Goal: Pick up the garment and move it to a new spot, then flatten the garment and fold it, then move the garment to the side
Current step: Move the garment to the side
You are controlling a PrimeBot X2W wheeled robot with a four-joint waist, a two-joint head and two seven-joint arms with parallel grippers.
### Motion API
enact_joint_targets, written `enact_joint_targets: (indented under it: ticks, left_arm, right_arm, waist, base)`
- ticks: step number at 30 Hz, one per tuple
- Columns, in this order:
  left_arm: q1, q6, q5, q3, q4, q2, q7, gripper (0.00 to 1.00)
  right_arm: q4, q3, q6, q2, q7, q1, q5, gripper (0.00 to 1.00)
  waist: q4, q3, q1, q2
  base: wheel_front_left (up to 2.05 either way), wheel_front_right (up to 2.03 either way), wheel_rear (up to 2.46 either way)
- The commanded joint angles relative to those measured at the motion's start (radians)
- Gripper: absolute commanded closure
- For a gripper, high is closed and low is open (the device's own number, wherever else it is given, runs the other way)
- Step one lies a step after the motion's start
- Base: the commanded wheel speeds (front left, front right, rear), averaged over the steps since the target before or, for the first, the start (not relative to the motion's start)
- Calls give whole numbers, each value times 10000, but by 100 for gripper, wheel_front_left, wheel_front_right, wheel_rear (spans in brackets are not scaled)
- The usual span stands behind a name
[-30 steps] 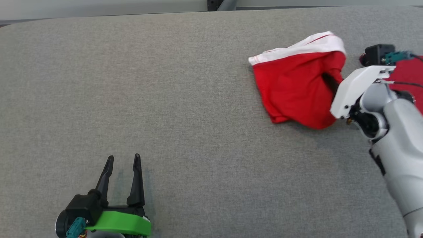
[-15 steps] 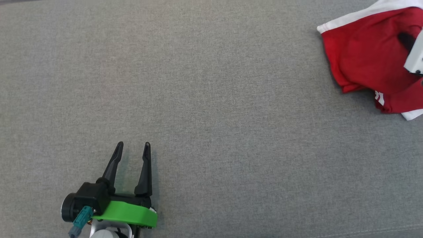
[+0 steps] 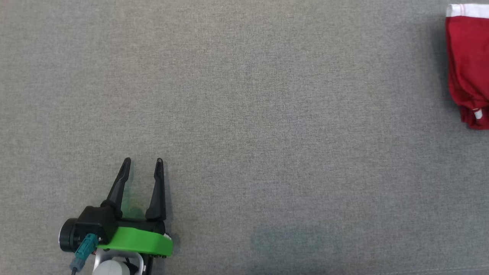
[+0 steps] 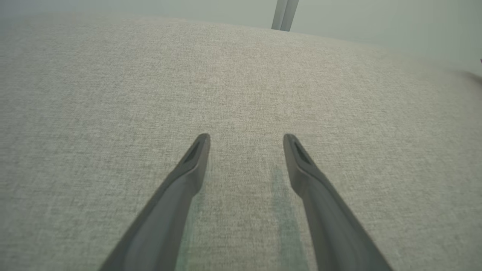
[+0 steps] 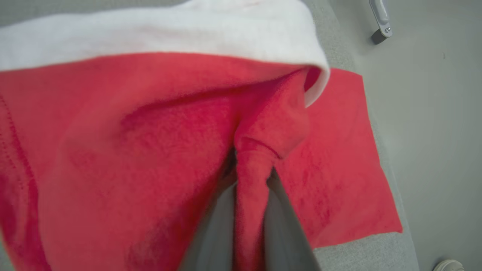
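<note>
The garment (image 3: 468, 68) is red with a white band and shows at the right edge of the head view, with only its left part in view over the grey surface. In the right wrist view my right gripper (image 5: 251, 173) is shut on a pinched fold of the garment (image 5: 113, 143). The red cloth drapes around the fingers and the white band (image 5: 169, 34) runs along the top. My left gripper (image 3: 143, 161) rests low on the left, far from the garment. It is open with nothing between its fingers, as the left wrist view confirms (image 4: 246, 137).
Grey fabric surface (image 3: 244, 95) spreads wide between the left gripper and the garment. In the right wrist view a flat red cloth (image 5: 339, 158) lies by the surface's edge, with bare floor (image 5: 433, 131) beyond. A metal post (image 4: 284, 15) stands past the far edge.
The head camera has shifted, so the surface's far edge and my right arm have left the picture. The garment is now at the right edge of the head view, mostly cut off. The left gripper stays open.
</note>
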Motion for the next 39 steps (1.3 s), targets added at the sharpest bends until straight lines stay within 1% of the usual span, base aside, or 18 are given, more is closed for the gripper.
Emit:
enact_joint_targets:
  ticks: [1, 2, 3, 6, 9, 12, 15, 17, 19, 21, 25, 27, 30, 33, 36, 39]
  left_arm:
    - [-144, -62, 74, 8, -47, 20, -24, 0]
    - [-163, -74, 82, 20, -45, 20, -24, 0]
    - [-190, -67, 79, 31, -48, 20, -24, 0]
    - [-226, -51, 32, 19, -66, 20, -24, 0]
    - [-170, -2, -65, -29, -83, 20, -24, 0]
    - [-53, 76, -153, -44, -117, 21, -24, 0]
    - [147, 146, -325, -55, -66, 21, -24, 0]
    - [307, 226, -439, -2, -97, 23, -24, 0]
    - [481, 279, -506, 23, -101, 21, -24, 0]
    - [702, 352, -566, 92, -134, 21, -24, 0]
    - [1138, 442, -632, 194, -148, 20, -24, 0]
    - [1277, 448, -642, 205, -97, 20, -24, 0]
    - [1430, 462, -628, 192, -29, 21, -24, 0]
    - [1525, 483, -641, 197, 46, 21, -24, 0]
    - [1583, 502, -646, 207, 179, 20, -24, 0]
    - [1513, 425, -512, 217, 324, 21, -24, 0]
  right_arm:
    - [87, -105, -8, 45, -193, 185, -229, 100]
    - [145, -100, -8, 139, -375, 224, -464, 38]
    - [202, -95, -8, 194, -573, 252, -698, 0]
    - [463, -280, -9, 314, -1008, 370, -1207, 0]
    - [391, -414, -11, 393, -1945, 310, -1528, 0]
    - [329, -185, -11, 328, -2860, 512, -1797, 0]
    - [102, -289, -9, 541, -3925, 726, -1268, 0]
    - [-229, -94, -9, 554, -4567, 1063, -954, 0]
    - [-742, 140, -11, 516, -5340, 1486, -697, 0]
    - [-1336, 408, -9, 691, -5993, 2048, -392, 0]
    - [-2609, 776, -12, 1126, -7025, 3407, 294, 0]
    - [-3165, 925, -11, 1464, -7417, 4178, 535, 0]
    - [-3737, 971, -12, 1933, -7990, 5300, 350, 0]
    - [-4005, 1002, -6, 2677, -8684, 6213, 41, 0]
    - [-3911, 1011, -6, 3423, -9239, 6916, -321, 0]
    - [-3703, 1143, -8, 3862, -9600, 7431, -713, 0]
  waist:
    - [35, 100, 0, 44]
    - [35, 115, 0, 44]
    - [31, 122, 0, 44]
    - [-10, 99, 0, 44]
    - [-80, -2, 0, 44]
    - [-152, -247, 0, 44]
    - [-181, -686, 0, 44]
    - [-206, -1016, 0, 44]
    - [-211, -1433, 0, 44]
    - [-230, -1850, 0, 44]
    - [-239, -2599, 0, 44]
    - [-222, -2869, 0, 44]
    - [-187, -3184, 0, 44]
    - [-185, -3462, 0, 44]
    - [-194, -3688, 0, 44]
    - [-174, -3848, 0, 44]
  base:
    - [0, 0, 0]
    - [0, 0, 0]
    - [0, 0, 0]
    - [0, 0, 0]
    - [0, 0, 0]
    - [0, 0, 0]
    - [0, 0, 0]
    - [0, 0, 0]
    - [0, 0, 0]
    - [0, 0, 0]
    - [0, 0, 0]
    - [0, 0, 0]
    - [0, 0, 0]
    - [0, 0, 0]
    - [0, 0, 0]
    - [0, 0, 0]
